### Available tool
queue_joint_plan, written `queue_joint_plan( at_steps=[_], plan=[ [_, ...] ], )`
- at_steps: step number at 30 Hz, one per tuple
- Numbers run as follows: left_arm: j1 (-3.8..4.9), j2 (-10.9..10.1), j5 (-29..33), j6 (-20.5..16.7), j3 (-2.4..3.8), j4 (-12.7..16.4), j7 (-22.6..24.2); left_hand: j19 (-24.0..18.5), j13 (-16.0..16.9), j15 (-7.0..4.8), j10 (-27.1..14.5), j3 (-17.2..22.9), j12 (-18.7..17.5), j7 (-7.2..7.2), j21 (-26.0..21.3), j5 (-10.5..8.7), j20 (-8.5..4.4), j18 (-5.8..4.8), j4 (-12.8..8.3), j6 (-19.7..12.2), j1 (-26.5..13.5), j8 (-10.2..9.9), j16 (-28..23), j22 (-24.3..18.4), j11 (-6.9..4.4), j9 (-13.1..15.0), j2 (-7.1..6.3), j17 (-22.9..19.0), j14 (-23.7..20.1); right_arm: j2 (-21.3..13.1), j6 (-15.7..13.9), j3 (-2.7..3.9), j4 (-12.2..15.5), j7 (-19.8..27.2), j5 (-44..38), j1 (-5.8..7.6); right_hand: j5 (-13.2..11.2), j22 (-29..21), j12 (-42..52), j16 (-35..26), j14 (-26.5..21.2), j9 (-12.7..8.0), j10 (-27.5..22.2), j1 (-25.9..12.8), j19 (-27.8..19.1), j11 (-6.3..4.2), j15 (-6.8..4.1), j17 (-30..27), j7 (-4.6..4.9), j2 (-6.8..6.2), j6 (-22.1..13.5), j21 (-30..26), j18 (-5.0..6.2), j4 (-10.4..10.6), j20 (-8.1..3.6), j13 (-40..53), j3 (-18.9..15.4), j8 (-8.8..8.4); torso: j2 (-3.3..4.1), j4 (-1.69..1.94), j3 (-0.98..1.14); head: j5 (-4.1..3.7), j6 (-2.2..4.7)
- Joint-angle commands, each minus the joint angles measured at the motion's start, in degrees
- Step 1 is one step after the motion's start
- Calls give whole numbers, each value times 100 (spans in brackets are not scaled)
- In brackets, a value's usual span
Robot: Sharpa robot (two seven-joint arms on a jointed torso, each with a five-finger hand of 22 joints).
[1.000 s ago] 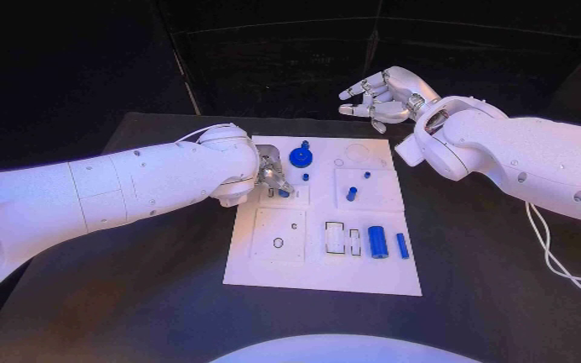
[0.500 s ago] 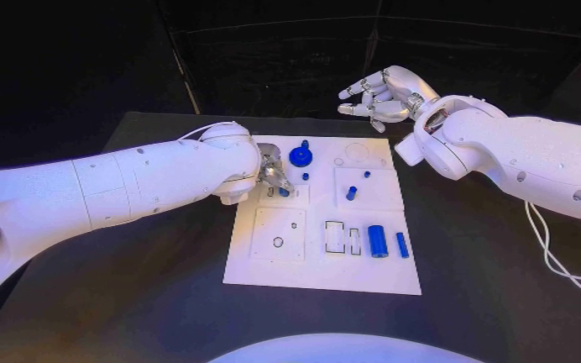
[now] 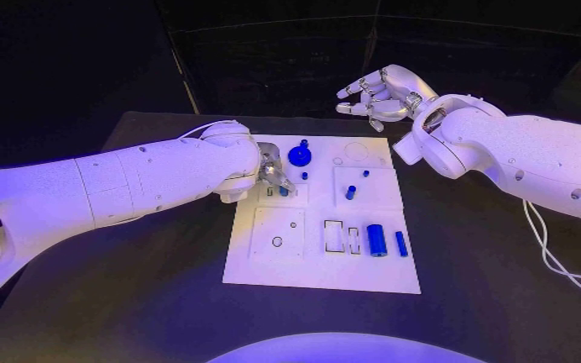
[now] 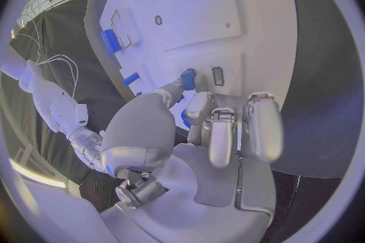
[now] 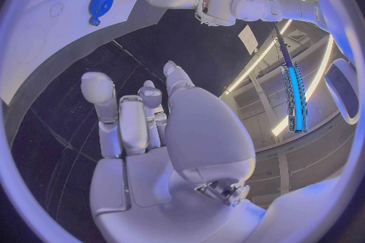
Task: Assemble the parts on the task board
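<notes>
While the left hand (image 3: 271,176) sits low on the upper-left part of the task board (image 3: 322,275), its thumb and a finger pinch a small blue part (image 4: 188,79) right at the board surface, beside a small rectangular slot (image 4: 218,75); the other fingers (image 4: 262,124) lie side by side, curled back toward the palm. The right hand (image 3: 385,94) is raised off the far edge of the black table (image 3: 145,296), well apart from the board, fingers loosely curled and apart, nothing in them. On the board: a round blue disc part (image 3: 299,157) near the far edge just beside the left hand, two small blue pegs (image 3: 351,192) in the upper-right panel, a blue cylinder (image 3: 377,239) and a thin blue bar (image 3: 400,244) lying side by side at the right, next to two rectangular pockets (image 3: 333,236). Can't tell whether the pinched part is seated in anything.
</notes>
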Motion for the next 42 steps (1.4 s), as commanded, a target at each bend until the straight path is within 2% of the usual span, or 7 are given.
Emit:
queue_joint_plan(
  at_steps=[1, 11, 20, 35, 38, 42],
  plan=[
    [-14, 10, -29, 167, -12, -34, -91, 31, 15, -27, 15, -139, 33, 33, 39, 24, -30, -79, 51, 26, -89, -18, 18, 15, 12, 6, 8, 1510, 595, 7, 19, 3, 4, 55, -12, 11, 4, -8, 13, -18, 115, -1, -33, -73, 17, -10, -31, -6, 12, -9, -37, -33, 48, 6, 4, -10, -29, 41, 0, 6, 0, -8, -6],
    [-14, 42, -29, 122, -12, -135, -91, 38, 22, -35, 15, -676, 47, 29, 40, 25, -39, -82, 265, 42, -204, -18, 18, 34, 7, 36, -4, 1510, 595, 15, 3, 3, 5, 96, -12, 11, -48, -46, 7, -30, 111, -2, -56, -121, 14, -5, -27, -9, 14, -5, -54, -67, 52, 77, 7, -34, -120, 54, -1, 5, -1, -13, 0],
    [-15, 39, -29, 38, -12, -146, -79, 43, 32, -43, 15, -1307, 62, 19, 39, 22, -46, -83, 522, 46, -305, -35, 18, 53, 2, 55, -77, 1510, 595, 21, -3, 3, -8, 111, -12, 10, -151, -69, 16, -42, 109, -2, -69, -159, 18, -2, -24, -12, 16, 6, -69, -93, 54, 152, 9, -48, -226, 72, -4, 6, -1, -20, -3],
    [-14, -103, -28, -123, 1, 83, -23, 43, 29, -58, 12, -1801, 63, 5, 27, 19, -64, -83, 739, 50, -166, -46, 18, 59, -12, 82, -5, 1510, 595, 41, 6, 3, -60, 116, -12, 10, -175, -74, 22, -43, 110, -2, -70, -174, 21, 0, -23, -8, 17, 14, -75, -99, 54, 182, 10, -50, -265, 77, -5, 16, -2, -24, 5],
    [-6, -169, -28, -155, 34, 155, -23, 44, 29, -60, 12, -1894, 63, 4, 25, 19, -66, -82, 790, 51, -148, -48, 18, 60, -13, 87, 8, 1510, 595, 55, 9, 3, -82, 118, -12, 10, -177, -90, 17, -51, 107, -2, -76, -176, 15, 0, -22, -21, 17, 14, -76, -109, 57, 185, 10, -57, -268, 78, -9, 12, 1, -19, 10],
    [1, -260, -24, -221, 166, 250, -29, 37, 12, -61, 1, -1992, 49, 5, 8, 19, -67, -78, 843, 43, -131, -53, 18, 44, -13, 91, 11, 1510, 595, 63, 12, 3, -103, 119, -12, 9, -179, -108, 13, -58, 105, -2, -80, -179, 8, 1, -22, -31, 17, 14, -77, -120, 60, 190, 11, -62, -275, 79, -3, 11, 0, -24, 21]
  ],
)
